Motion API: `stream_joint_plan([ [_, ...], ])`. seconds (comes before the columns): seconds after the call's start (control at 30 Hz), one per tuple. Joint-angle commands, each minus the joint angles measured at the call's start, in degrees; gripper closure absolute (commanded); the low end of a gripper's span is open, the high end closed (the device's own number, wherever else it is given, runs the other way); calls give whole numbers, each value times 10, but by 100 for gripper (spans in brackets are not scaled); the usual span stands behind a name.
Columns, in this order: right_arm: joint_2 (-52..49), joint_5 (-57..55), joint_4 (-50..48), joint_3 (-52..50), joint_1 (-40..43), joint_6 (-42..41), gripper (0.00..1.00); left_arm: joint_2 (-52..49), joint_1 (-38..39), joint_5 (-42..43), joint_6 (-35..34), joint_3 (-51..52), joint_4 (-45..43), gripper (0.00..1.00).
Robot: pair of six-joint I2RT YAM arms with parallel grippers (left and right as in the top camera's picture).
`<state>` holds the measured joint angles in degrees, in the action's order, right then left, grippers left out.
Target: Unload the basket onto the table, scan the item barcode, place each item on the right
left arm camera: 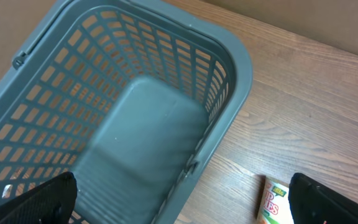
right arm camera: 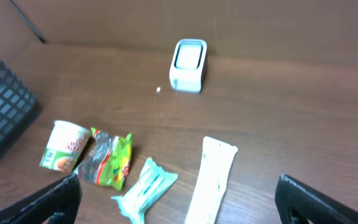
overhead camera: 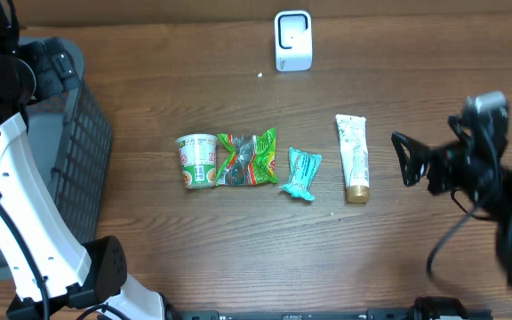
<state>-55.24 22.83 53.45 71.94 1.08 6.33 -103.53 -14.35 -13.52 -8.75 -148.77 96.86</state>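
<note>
Several items lie in a row on the wooden table: a cup of noodles (overhead camera: 197,161) on its side, a green snack bag (overhead camera: 247,157), a teal packet (overhead camera: 301,173) and a white tube (overhead camera: 353,157). The white barcode scanner (overhead camera: 292,40) stands at the back edge. My right gripper (overhead camera: 404,160) is open just right of the tube, holding nothing. Its wrist view looks over the tube (right arm camera: 213,180), teal packet (right arm camera: 145,186), snack bag (right arm camera: 109,160), cup (right arm camera: 64,146) and scanner (right arm camera: 188,64). My left gripper (left arm camera: 182,205) hangs open and empty above the basket rim (left arm camera: 229,81), with the cup (left arm camera: 277,202) near its right finger.
A grey plastic basket (overhead camera: 74,133) sits at the left side of the table, under the left arm, and it shows as a dark corner (right arm camera: 2,112) in the right wrist view. A tiny white speck (overhead camera: 260,75) lies near the scanner.
</note>
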Motion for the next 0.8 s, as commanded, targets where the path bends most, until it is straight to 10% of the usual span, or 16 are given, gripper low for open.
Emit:
stream_joint_plan([
  [0.0,-119,17,47,96,2,-7,0,-2,0,0,9,-1,-1,0],
  [0.5,-482,45,-11,106,-43,-83,22,-2,0,0,9,-1,-1,0],
  [0.77,-512,-148,-73,105,-145,-179,23,-2,0,0,9,-1,-1,0],
])
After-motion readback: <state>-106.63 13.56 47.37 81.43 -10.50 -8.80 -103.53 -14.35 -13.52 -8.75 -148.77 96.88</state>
